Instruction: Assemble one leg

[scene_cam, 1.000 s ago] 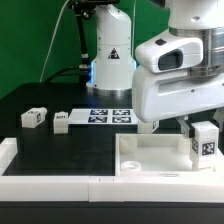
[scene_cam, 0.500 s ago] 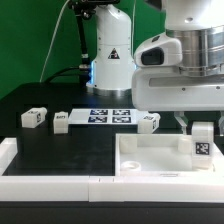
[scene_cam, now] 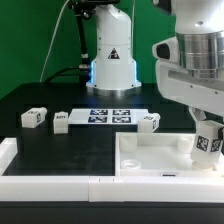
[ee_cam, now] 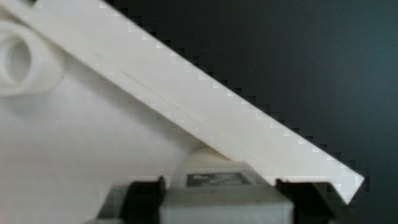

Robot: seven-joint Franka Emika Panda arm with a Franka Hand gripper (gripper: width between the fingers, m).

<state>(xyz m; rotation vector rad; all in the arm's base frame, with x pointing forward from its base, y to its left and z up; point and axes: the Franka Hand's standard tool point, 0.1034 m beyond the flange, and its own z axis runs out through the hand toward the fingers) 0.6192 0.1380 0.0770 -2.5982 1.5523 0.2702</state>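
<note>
We find no letters, numbers or brand names that can be read. The only sign is a black warning triangle point(scene_cam: 113, 57) on the white robot base point(scene_cam: 112, 78) at the table's far edge; its symbol is too small to make out. Black-and-white square tags, patterns only, stand on the marker board point(scene_cam: 110, 116), the three loose legs point(scene_cam: 60, 121) and the fourth leg point(scene_cam: 208, 143) point(ee_cam: 217, 180).

Exterior view: we log bright, even light, apparently from above. White panel point(scene_cam: 155, 152) and arm point(scene_cam: 195, 60) nearly blown out; black table point(scene_cam: 60, 150) matte, with a faint sheen. Soft shadows inside the panel's rim. Overall low sharpness. Wrist view: we find everything soft; the leg point(ee_cam: 217, 178) clamped in the gripper point(ee_cam: 217, 192) shows a smeared tag.
</note>
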